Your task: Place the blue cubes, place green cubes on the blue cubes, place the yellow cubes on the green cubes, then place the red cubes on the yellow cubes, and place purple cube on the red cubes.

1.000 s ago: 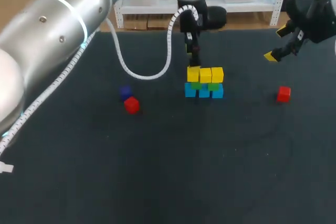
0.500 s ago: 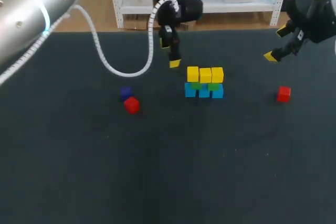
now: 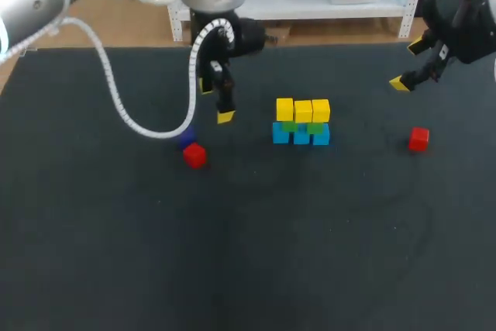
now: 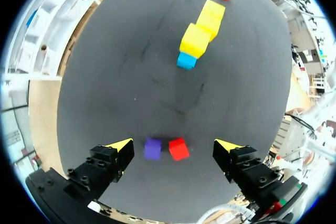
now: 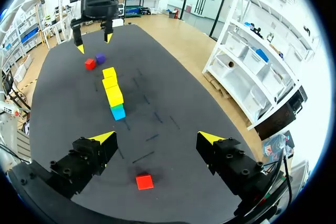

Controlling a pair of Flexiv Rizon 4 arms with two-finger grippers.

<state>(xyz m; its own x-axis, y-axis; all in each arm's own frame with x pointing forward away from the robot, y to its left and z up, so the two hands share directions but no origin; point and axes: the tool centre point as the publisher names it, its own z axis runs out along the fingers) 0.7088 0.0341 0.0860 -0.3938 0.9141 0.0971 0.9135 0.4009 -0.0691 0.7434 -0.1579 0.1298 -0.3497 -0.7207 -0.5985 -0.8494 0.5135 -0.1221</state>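
Note:
A three-column stack (image 3: 301,122) stands mid-table, with blue cubes at the bottom, green in the middle and yellow on top. To its left a purple cube (image 3: 185,138) and a red cube (image 3: 194,155) lie side by side. My left gripper (image 3: 215,102) hangs open just above and beside them. In the left wrist view the purple cube (image 4: 153,149) and red cube (image 4: 179,149) sit under and between its open fingers, with the stack (image 4: 199,32) ahead. Another red cube (image 3: 418,139) lies at the right, below my open right gripper (image 3: 408,64). It shows as red cube (image 5: 144,181) under that gripper (image 5: 157,138).
The dark mat (image 3: 256,253) covers the whole table. My left arm's white cable (image 3: 124,106) loops down over the mat's left part. The front half of the mat holds no objects.
My left gripper has swung left and toward the front, from just behind the stack to above the purple and red cubes. The right arm and all cubes have stayed put.

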